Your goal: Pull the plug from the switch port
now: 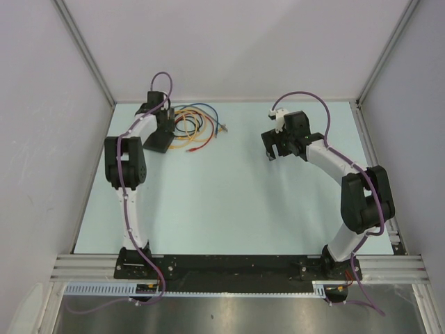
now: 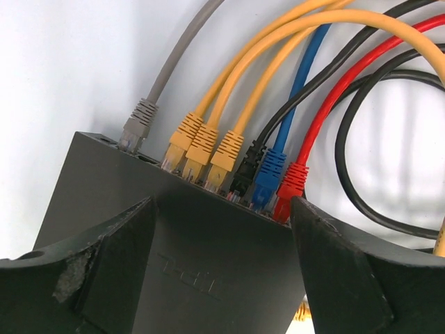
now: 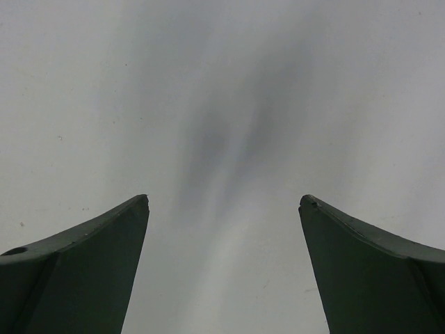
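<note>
The switch (image 2: 208, 264) is a flat matte-black box at the table's back left (image 1: 158, 142). Along its far edge sit several plugs: a grey one (image 2: 139, 125), three yellow ones (image 2: 201, 149), a black one (image 2: 243, 170), a blue one (image 2: 268, 177) and a red one (image 2: 292, 182). My left gripper (image 2: 222, 202) stands open low over the switch's top. Its left finger covers part of the box and its right finger ends beside the red plug. It holds nothing. My right gripper (image 3: 224, 198) hangs open and empty over bare table, right of centre (image 1: 274, 149).
Loops of coloured cable (image 1: 198, 129) lie on the table just right of the switch, with a loose plug end (image 1: 224, 127) pointing right. Grey walls close in the table on three sides. The arm bases stand on a black rail (image 1: 222, 268) at the near edge.
</note>
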Controlling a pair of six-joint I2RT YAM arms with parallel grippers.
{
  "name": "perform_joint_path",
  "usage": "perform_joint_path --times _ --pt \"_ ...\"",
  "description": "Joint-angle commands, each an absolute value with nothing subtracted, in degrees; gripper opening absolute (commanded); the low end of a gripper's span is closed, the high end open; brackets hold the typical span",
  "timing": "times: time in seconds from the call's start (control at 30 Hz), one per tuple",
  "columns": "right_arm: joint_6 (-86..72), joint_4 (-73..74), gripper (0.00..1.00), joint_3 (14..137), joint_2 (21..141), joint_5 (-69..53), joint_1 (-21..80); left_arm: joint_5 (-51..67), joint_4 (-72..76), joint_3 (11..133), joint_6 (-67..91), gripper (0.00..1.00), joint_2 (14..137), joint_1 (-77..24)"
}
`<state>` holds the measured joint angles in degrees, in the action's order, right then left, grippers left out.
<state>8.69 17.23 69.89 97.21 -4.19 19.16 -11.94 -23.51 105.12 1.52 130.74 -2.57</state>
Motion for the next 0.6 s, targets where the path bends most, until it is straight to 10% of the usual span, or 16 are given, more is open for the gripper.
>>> perform_joint_path --times 0.0,0.57 --pt "9.14 16.7 0.95 72.16 97.29 -4.39 19.42 -10.9 -27.42 104.95 0.35 0.82 130.17 -2.72" --pt "9.32 16.52 0.95 71.81 98.0 -5.01 19.42 -0.71 -30.5 85.79 3.34 0.72 120.51 -3.25"
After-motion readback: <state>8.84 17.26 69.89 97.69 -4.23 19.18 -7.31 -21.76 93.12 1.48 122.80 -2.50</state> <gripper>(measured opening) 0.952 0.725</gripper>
